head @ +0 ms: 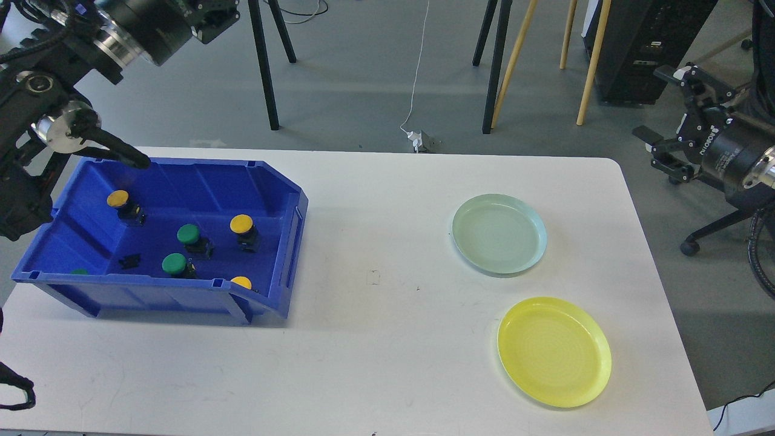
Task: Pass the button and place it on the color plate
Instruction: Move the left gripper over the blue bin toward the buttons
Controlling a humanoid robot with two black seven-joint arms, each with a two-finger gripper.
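A blue bin (290, 230) stands on the left of the white table. In it lie yellow-capped buttons (241, 224) (118, 198) (241, 282) and green-capped buttons (188, 233) (174, 263). A pale green plate (499, 233) and a yellow plate (554, 351) lie empty on the right. My left gripper (215, 15) is high above the bin's far side, cut off by the top edge, so its fingers cannot be told apart. My right gripper (660, 103) hangs off the table's right end, open and empty.
A small black loose part (129, 261) lies in the bin, and another green cap (79, 272) peeks over its front wall. A black pointed part of my left arm (121, 154) hangs over the bin's back rim. Stands and wooden poles (505, 60) are on the floor behind the table.
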